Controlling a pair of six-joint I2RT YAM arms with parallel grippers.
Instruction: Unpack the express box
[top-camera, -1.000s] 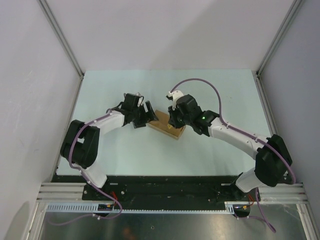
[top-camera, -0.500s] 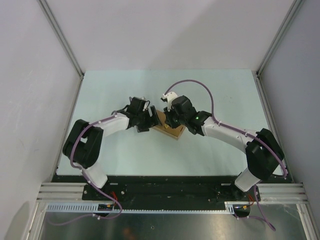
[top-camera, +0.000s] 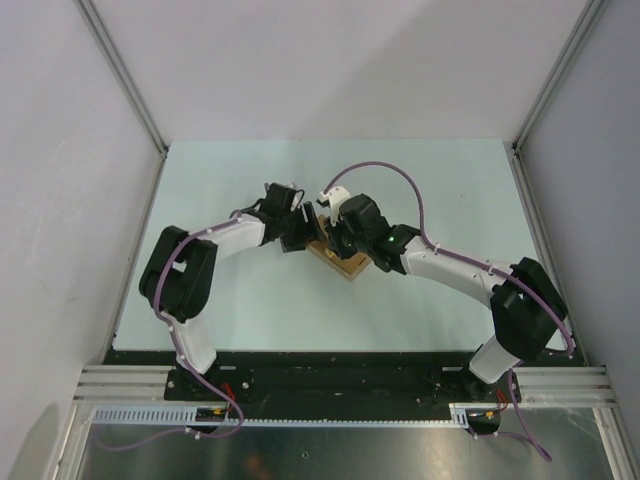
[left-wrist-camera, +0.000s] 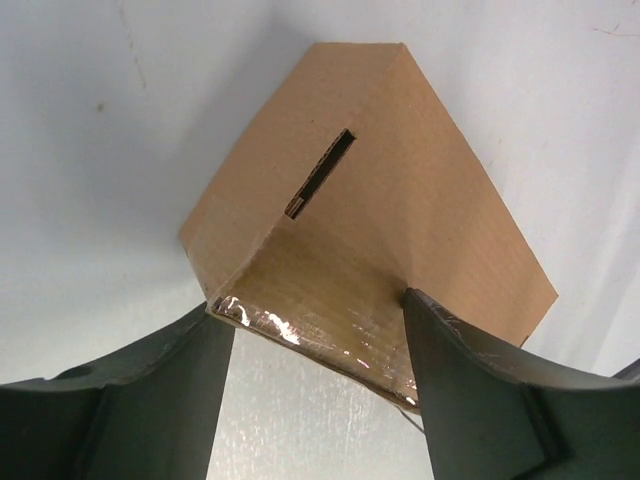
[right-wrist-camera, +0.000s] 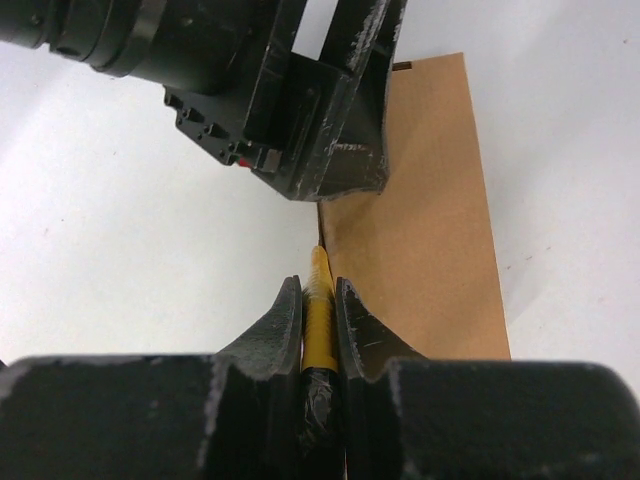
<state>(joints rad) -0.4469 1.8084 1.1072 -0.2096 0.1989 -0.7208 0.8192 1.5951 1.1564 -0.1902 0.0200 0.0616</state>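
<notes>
On the pale desk (top-camera: 220, 300) the express box (left-wrist-camera: 390, 200) lies near the middle; the left gripper (left-wrist-camera: 318, 315) is closing on its taped end, and the right gripper (right-wrist-camera: 320, 298) is clenched on a slim yellow knife (right-wrist-camera: 319, 325)

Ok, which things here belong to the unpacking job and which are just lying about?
Job in hand:
box
yellow knife, clamped in the right gripper
left gripper, fingers either side of the box's taped end

Just surroundings:
table
walls
</notes>
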